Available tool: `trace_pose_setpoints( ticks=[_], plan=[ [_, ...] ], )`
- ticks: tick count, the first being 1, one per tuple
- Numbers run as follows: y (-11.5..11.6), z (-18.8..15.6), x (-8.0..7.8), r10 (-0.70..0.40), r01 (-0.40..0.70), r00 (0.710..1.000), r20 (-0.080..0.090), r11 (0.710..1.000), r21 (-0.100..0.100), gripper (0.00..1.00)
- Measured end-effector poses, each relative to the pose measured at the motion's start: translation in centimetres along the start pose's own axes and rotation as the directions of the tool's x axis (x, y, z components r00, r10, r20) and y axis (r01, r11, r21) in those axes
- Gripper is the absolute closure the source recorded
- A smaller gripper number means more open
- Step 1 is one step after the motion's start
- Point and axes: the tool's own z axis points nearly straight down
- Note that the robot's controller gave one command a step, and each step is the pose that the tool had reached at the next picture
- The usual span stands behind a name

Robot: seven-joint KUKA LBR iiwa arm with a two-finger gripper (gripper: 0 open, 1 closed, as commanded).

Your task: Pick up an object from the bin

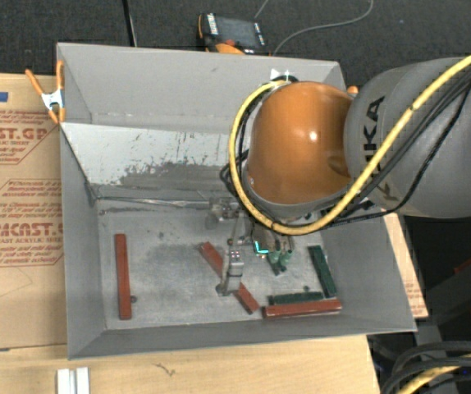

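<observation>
My gripper (230, 279) hangs low over the middle of the bin floor, under the arm's orange cover. A red-brown stick (212, 258) lies tilted beneath it, one end just to its left. The stick's other end lies just below and to the right of the gripper's tip. A small green piece (281, 258) sits a little to the right, partly under the arm. I cannot tell whether the gripper touches the stick.
A long red-brown bar (122, 276) lies upright along the bin's left side. A red and green bar (304, 306) lies flat near the front right, with a dark green bar (322, 271) standing slanted above it. The arm covers the bin's back right.
</observation>
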Motion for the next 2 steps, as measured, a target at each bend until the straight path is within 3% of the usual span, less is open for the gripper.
trace_pose_setpoints(
  ticks=[1, 2],
  plan=[
    [-2.0, 7.1, -4.8, 0.047, -0.047, 0.999, 0.004, 0.999, 0.001, 0.0],
    [-6.6, 16.4, -5.5, -0.006, 0.006, 1.0, 0.002, 1.0, 0.0, 0.0]
  ],
)
